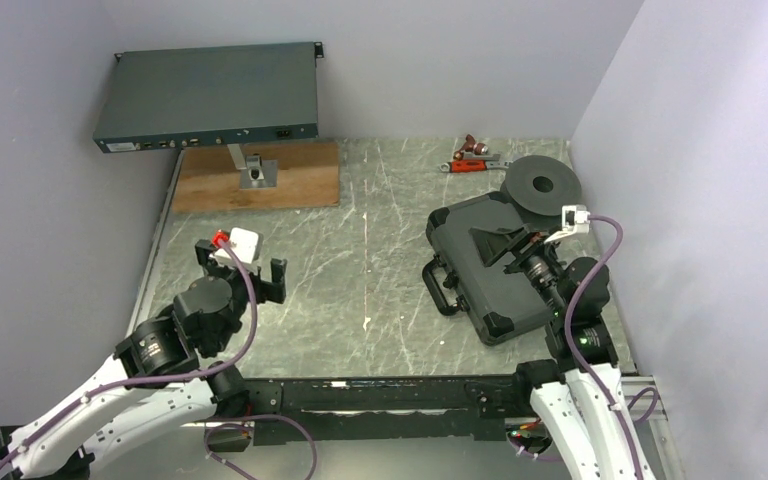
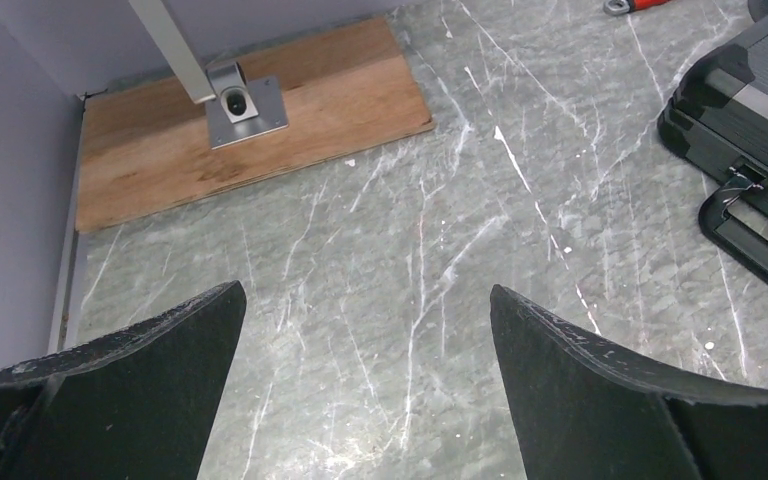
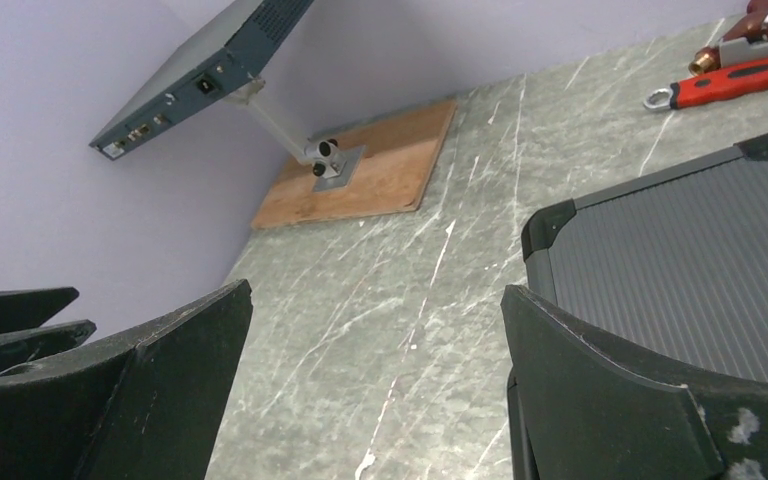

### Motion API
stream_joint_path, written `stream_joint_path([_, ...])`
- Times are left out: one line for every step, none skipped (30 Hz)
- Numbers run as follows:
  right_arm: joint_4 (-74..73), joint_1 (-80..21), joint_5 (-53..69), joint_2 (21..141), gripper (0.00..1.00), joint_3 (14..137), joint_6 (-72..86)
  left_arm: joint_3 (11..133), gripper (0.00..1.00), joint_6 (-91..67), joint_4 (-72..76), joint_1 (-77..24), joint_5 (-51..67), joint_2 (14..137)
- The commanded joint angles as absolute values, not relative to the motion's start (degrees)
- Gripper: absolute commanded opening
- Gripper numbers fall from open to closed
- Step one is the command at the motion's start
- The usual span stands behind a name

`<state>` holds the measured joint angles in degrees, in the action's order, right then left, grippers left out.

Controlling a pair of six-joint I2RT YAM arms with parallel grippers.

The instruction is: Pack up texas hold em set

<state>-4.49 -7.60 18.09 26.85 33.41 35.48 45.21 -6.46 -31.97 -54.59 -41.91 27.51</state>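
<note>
Case: the black hard case (image 1: 480, 290) lies flat on the bench (image 1: 360, 290), lid shut, turned at an angle to the bench edge.
Case lid: ribbed grey panel with black moulded corners, seen close in the right wrist view.
Case handle: the black handle (image 2: 750, 240) is on the long side of the case that faces the middle of the bench, lying low against the stone.
Right hand: the right hand (image 3: 375, 290) hangs above the case, over its lid at the edge; the two fingers stand wide apart with nothing between them. Both fingers are over the case lid. The hand does not touch the lid.
Left hand: the left hand (image 2: 365, 295) is well apart from the case, on its handle side, above bare bench; its fingers are spread wide and grip nothing.
Spool: a black round spool (image 1: 540, 185) sits at the far corner of the case; touching or not cannot be told.
Red-handled tool: a red-handled tool (image 1: 470, 163) lies beyond the case, near the back wall.
Wooden board: a wooden board (image 1: 260, 180) lies far from the case, in the far corner on its handle side, and carries a metal stand.
Rack unit: a flat grey-blue rack unit (image 1: 210, 95) is mounted tilted on that stand, above the board.
</note>
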Motion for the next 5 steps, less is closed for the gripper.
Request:
stream_joint_path([3.9,-7.9,17.5,27.5,1.0,31.5,37.9,45.0,1.0,-6.5,-32.7,-54.8,-43.0,26.0])
stream_joint_path([3.9,-7.9,17.0,27.7,1.0,31.5,38.1,44.9,1.0,-6.5,-32.7,-54.8,-43.2,25.7])
stream_joint_path([3.5,-7.9,16.4,27.9,1.0,31.7,38.0,44.8,1.0,-6.5,-32.8,-54.8,-43.4,25.6])
stream_joint_path([2.9,-7.9,16.0,28.1,1.0,31.9,37.7,44.7,1.0,-6.6,-32.8,-54.8,-43.7,25.4])
stream_joint_path([2.5,-7.9,15.6,28.0,1.0,32.1,37.4,44.7,1.0,-6.7,-32.9,-54.8,-43.8,25.4])
